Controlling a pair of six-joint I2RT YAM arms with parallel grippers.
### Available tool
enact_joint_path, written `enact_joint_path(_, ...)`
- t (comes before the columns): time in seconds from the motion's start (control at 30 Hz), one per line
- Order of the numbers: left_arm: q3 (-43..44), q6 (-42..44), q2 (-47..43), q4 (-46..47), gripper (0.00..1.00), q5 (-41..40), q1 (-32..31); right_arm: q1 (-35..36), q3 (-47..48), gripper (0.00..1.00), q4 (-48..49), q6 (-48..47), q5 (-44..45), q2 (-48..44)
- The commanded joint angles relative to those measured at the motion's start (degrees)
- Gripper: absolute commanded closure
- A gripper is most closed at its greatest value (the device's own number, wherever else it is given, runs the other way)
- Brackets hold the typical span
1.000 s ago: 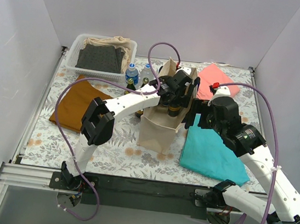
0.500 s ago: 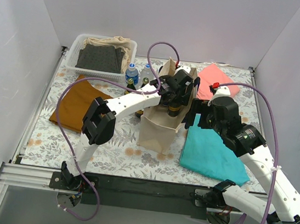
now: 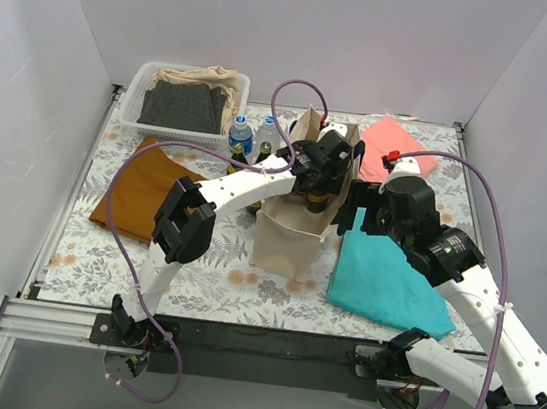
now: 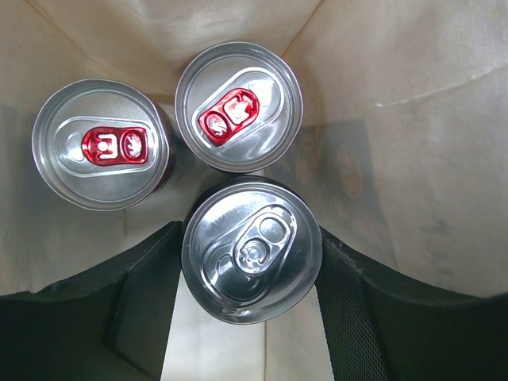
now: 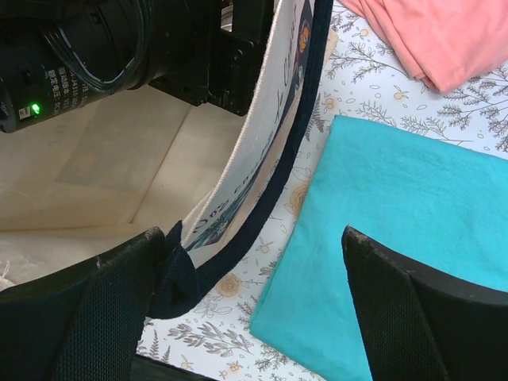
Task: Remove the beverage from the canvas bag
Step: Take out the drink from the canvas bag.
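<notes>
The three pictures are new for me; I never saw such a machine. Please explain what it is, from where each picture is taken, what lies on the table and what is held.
It is a robot with two arms, each ending in a two-finger gripper. One picture looks down from above; two come from wrist cameras. On the table stand a canvas bag, a white basket and bottles, beside an orange cloth, a teal cloth and a pink cloth. The left gripper is inside the bag, its jaws at both sides of one can of three; whether it grips, I cannot tell. The right gripper is open, the bag's edge between its jaws.
</notes>
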Motion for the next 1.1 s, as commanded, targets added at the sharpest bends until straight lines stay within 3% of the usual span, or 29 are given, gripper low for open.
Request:
enact_joint_path(0.0,2.1,0.1,-0.9,0.4,0.83,-0.5,-0.1,-0.3,0.1,0.03,0.8,-0.4,0.7,-0.1)
enact_joint_path(0.03,2.0,0.2,-1.1,0.4,0.95,-0.3,-0.1,-0.3,0.1,0.03,0.8,-0.3,0.7,-0.1)
enact_joint_path(0.07,1.6,0.2,-1.1,0.4,1.00,-0.2,-0.1,-0.3,0.1,0.03,0.8,-0.3,0.6,-0.1)
enact_joint_path(1.07,1.4,6.1,-13.5,-1.6,1.00,8.6,-0.1,-0.4,1.4,0.03,1.0,-0.6,0.5,0.1)
